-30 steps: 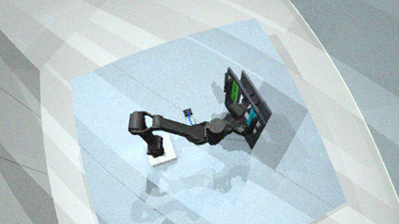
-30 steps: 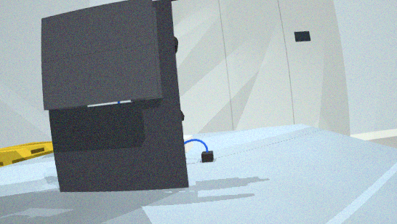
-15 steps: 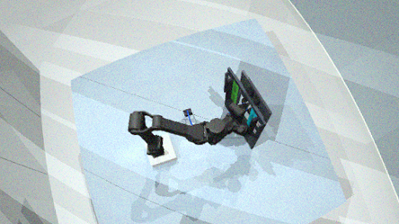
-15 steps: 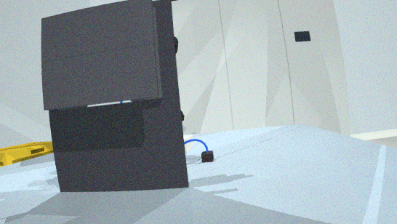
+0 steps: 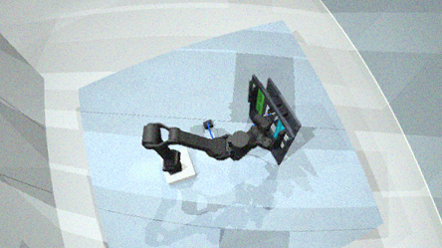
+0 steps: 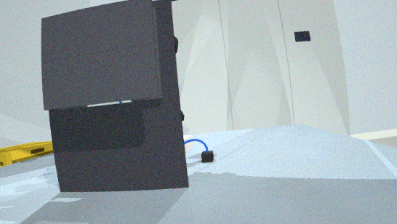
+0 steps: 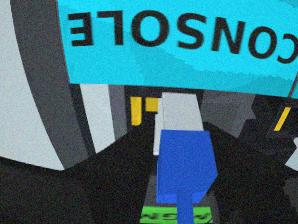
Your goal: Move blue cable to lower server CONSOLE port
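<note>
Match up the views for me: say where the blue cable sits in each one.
Top: the blue cable shows left of centre, mostly under the arm.
Exterior: just right of the dark server rack's lower part.
Wrist: bottom edge, right of centre, below the blue plug.
Shared by top and exterior: the small black block at its end.
</note>
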### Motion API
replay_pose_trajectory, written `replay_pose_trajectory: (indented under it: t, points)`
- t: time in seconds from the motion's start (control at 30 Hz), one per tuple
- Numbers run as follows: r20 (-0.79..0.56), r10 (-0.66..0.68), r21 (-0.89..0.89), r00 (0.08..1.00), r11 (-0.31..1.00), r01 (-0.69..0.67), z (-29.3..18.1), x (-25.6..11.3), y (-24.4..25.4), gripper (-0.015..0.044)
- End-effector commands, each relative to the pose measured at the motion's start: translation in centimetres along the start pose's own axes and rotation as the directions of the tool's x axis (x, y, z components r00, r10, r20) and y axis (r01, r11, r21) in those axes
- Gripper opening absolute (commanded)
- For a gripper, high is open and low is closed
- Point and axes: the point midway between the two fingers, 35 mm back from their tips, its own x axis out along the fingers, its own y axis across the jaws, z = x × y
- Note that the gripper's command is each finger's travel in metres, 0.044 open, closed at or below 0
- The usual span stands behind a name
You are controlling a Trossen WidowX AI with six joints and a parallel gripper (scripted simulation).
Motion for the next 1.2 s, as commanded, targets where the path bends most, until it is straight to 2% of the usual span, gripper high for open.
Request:
replay_pose_trajectory:
  t: [0.0, 1.17]
  points:
    - [-0.001, -0.001, 0.000, 1.000, 1.000, 0.001, 0.0, 0.0, 0.0, 0.0000]
    - [0.004, 0.003, 0.001, 1.000, 1.000, -0.003, -0.4, -1.5, -0.1, 0.0000]
